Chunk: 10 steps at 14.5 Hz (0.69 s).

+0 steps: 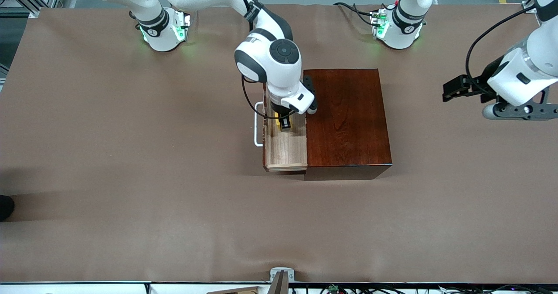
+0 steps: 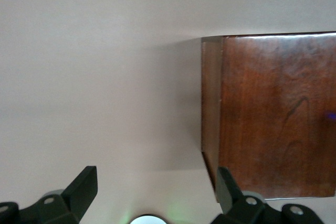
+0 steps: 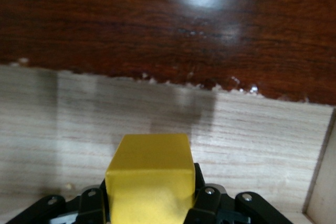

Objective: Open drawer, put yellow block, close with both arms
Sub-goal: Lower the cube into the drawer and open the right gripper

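The drawer point(image 1: 285, 152) stands pulled out of the dark red-brown box point(image 1: 346, 119), toward the right arm's end of the table, with its white handle point(image 1: 258, 126) outermost. My right gripper point(image 1: 284, 123) reaches down into the pale tray and is shut on the yellow block point(image 1: 284, 122). In the right wrist view the block point(image 3: 149, 177) sits between the fingers point(image 3: 207, 203) over the tray floor point(image 3: 79, 129), near a glossy dark panel point(image 3: 157, 24). My left gripper point(image 1: 449, 90) is moving, open and empty, above the table beside the box, toward the left arm's end.
The left wrist view shows the box's corner point(image 2: 273, 114) and bare brown table cover point(image 2: 94, 77) between its open fingers point(image 2: 84, 187). The green-lit arm bases point(image 1: 165, 30) point(image 1: 394, 26) stand along the table edge farthest from the front camera.
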Available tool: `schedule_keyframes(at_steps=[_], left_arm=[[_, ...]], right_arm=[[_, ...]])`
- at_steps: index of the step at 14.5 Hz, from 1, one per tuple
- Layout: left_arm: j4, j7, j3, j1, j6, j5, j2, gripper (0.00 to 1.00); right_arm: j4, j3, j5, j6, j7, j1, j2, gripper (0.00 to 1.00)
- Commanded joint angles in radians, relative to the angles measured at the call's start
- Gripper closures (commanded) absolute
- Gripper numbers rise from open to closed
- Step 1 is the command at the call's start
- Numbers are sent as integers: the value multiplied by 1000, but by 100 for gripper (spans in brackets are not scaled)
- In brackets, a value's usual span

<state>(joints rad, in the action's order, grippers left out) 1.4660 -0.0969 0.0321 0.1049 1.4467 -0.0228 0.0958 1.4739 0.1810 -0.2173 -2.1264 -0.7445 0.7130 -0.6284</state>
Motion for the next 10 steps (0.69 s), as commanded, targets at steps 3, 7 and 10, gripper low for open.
schedule_keyframes(at_steps=[3, 7, 10], left_arm=[[42, 60, 3, -30, 14, 23, -45, 0], [39, 59, 3, -28, 14, 23, -42, 0], [34, 45, 8, -27, 12, 21, -39, 0]], right_arm=[[-37, -5, -24, 10, 63, 17, -19, 0], [-50, -5, -7, 25, 62, 5, 10, 0], [-52, -5, -4, 130, 66, -12, 87, 0]])
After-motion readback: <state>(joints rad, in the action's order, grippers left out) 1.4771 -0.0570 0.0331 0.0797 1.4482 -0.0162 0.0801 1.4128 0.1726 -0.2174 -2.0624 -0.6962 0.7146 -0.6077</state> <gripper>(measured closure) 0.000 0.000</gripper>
